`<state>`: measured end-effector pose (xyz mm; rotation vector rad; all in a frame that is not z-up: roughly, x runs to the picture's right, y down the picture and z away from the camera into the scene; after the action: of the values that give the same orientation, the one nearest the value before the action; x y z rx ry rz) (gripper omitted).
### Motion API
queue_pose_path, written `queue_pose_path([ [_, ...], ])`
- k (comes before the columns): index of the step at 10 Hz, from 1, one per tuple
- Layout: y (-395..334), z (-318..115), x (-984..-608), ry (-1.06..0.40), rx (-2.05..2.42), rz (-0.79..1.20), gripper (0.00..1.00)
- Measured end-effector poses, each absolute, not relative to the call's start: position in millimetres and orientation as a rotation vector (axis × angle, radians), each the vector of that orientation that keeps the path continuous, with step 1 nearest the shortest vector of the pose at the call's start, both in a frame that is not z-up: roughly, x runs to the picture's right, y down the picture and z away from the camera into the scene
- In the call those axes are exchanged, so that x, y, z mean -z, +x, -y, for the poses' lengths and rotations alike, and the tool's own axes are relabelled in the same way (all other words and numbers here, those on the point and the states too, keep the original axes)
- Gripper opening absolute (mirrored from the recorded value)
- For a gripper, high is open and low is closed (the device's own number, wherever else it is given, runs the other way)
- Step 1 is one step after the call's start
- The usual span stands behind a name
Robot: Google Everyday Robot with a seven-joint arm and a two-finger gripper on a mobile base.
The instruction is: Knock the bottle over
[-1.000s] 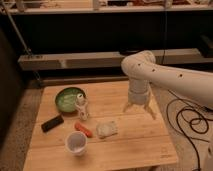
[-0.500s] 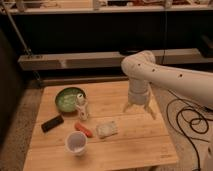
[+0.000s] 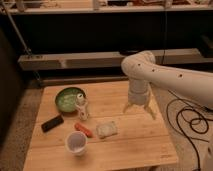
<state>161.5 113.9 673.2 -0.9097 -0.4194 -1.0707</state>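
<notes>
The bottle point(image 3: 81, 107) is small, slim and whitish with a white cap. It stands upright on the wooden table point(image 3: 135, 140), just right of the green bowl. My gripper point(image 3: 139, 111) hangs from the white arm over the right half of the table, well to the right of the bottle and apart from it. Its two fingers point(image 3: 150, 112) point down and are spread apart, with nothing between them.
A green bowl point(image 3: 67, 98) sits at the back left. A black remote-like object point(image 3: 51, 123) lies at the left. An orange-red item point(image 3: 83, 129), a crumpled pale wrapper point(image 3: 106, 129) and a white paper cup point(image 3: 76, 142) lie in front of the bottle. Black cables point(image 3: 192, 117) trail on the floor at right.
</notes>
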Motion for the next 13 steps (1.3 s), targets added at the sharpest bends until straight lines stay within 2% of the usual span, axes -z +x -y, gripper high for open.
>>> queue_pose_path([
  [13,132.4,-90.5,-671.0,-0.903,1.161,0.422,0.8],
])
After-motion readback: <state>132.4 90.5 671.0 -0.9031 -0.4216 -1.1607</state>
